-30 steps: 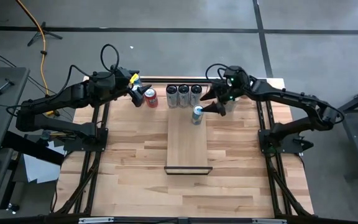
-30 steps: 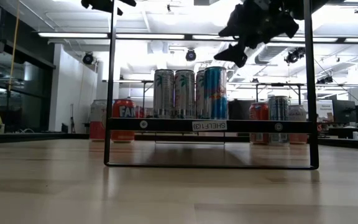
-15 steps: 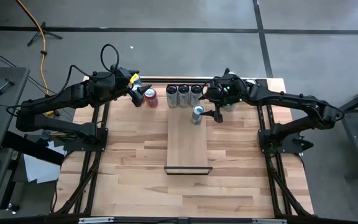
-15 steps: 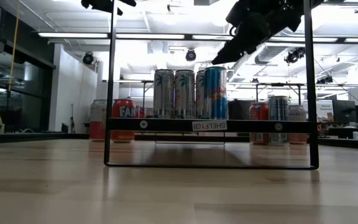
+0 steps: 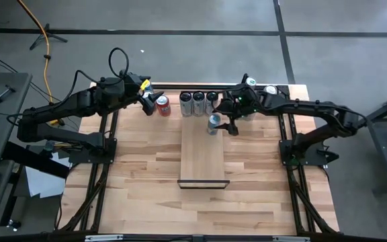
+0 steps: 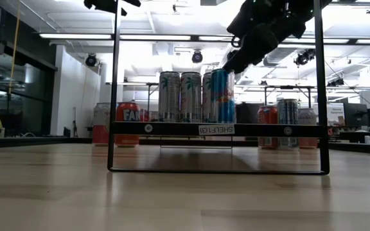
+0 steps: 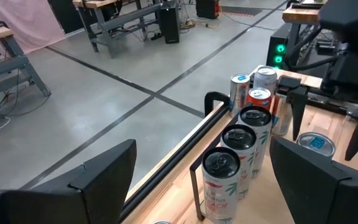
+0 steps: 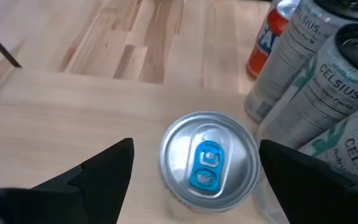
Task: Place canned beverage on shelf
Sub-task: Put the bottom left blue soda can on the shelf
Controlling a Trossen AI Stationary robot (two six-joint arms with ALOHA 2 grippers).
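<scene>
Right gripper hovered, fingers apart, directly over the blue-tabbed silver beverage can on the pale wooden shelf; a centred, straight descent seemed wisest before closing.

Pale shelf at frame centre carries four cans — three silver abreast, one blue-tabbed can just below.

In the right wrist view the blue-tab can sits between the fingers, its base hidden beneath its lid, so its footing on the shelf cannot be told. Beyond it the silver cans are cropped. In the left wrist view both fingers run out of frame.
</scene>
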